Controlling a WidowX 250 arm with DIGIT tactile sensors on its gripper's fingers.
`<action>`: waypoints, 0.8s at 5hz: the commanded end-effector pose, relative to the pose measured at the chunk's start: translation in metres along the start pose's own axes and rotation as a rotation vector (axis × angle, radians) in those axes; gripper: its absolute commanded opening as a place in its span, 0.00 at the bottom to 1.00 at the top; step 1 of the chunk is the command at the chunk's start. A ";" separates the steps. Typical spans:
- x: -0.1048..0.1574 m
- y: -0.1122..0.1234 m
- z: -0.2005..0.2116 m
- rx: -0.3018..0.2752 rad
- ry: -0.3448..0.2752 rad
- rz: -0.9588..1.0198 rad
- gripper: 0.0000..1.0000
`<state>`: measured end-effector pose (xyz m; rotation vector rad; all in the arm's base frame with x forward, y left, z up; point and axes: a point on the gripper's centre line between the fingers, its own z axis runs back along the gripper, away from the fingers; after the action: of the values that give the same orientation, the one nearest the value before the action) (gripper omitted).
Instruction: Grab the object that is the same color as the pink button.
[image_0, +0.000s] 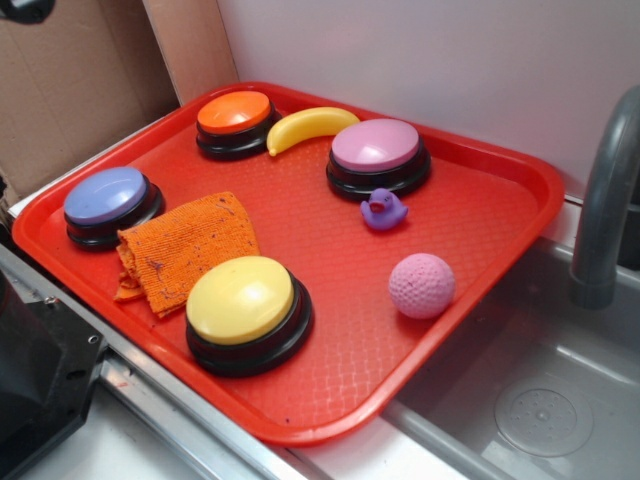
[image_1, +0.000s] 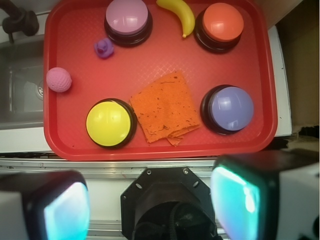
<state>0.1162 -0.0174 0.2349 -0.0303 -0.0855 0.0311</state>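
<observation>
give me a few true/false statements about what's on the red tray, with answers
1. The pink ball lies near a tray edge. True.
2. The purple duck sits beside the yellow button. False: it sits next to the pink button.
3. The banana lies between the orange button and the pink button. True.
4. The gripper holds the ball. False: its fingers are apart and empty, off the tray.
5. The orange cloth covers the lavender-blue button. False: it lies beside it.

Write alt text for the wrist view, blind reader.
The open gripper hangs high above a red tray, holding nothing. On the tray: pink ball at the left edge, purple duck, pink button, plus orange, yellow and lavender-blue buttons, a banana and an orange cloth.
</observation>
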 end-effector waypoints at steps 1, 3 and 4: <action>0.000 0.000 0.000 0.000 0.000 0.000 1.00; 0.030 -0.002 -0.016 -0.007 -0.082 -0.321 1.00; 0.050 -0.011 -0.023 0.001 -0.119 -0.541 1.00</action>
<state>0.1658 -0.0225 0.2119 -0.0039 -0.1961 -0.4882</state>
